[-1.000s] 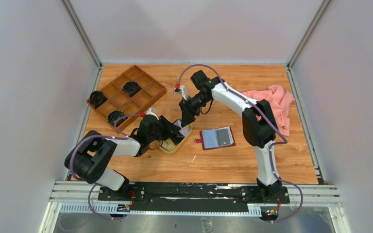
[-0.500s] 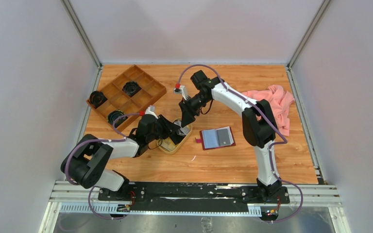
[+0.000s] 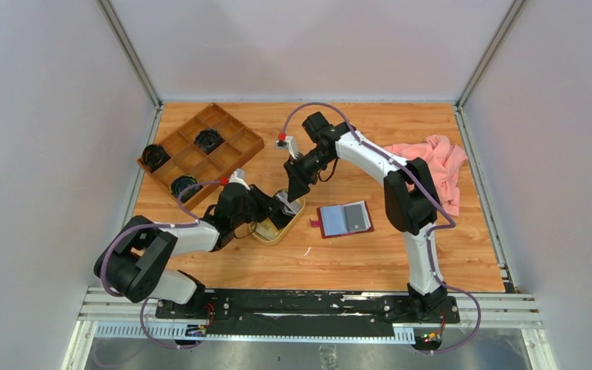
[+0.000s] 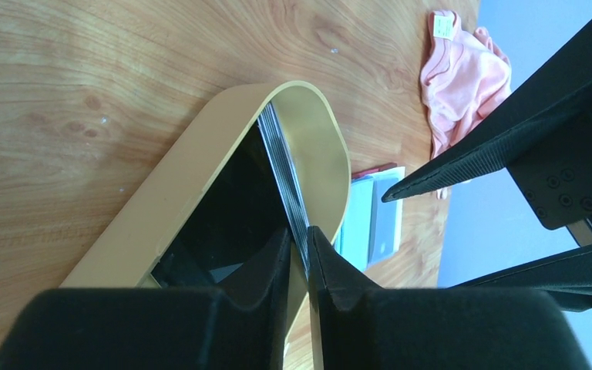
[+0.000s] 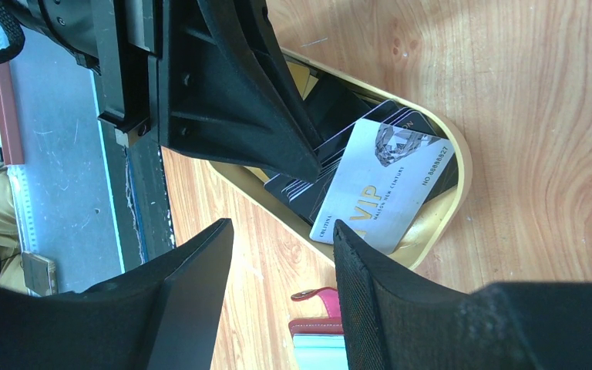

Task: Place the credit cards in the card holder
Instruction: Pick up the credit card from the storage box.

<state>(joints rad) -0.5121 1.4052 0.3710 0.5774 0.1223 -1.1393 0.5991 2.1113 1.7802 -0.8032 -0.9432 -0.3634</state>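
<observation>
The credit cards lie in an oval tan tray: a silver VIP card rests on dark striped ones. My left gripper reaches into the tray, shut on the edge of a dark striped card that stands tilted up between its tips. My right gripper hovers open just above the tray's far end with nothing between its fingers. The card holder lies open on the table to the right of the tray, with a dark red cover and a grey-blue inside showing.
A brown compartmented wooden box with black round items sits at the back left. A pink cloth lies bunched at the right edge. The two grippers are close together over the tray.
The left gripper's jaws have drawn together onto the dark card's edge, and the gripper has stayed about where it was. The right arm has stayed still.
</observation>
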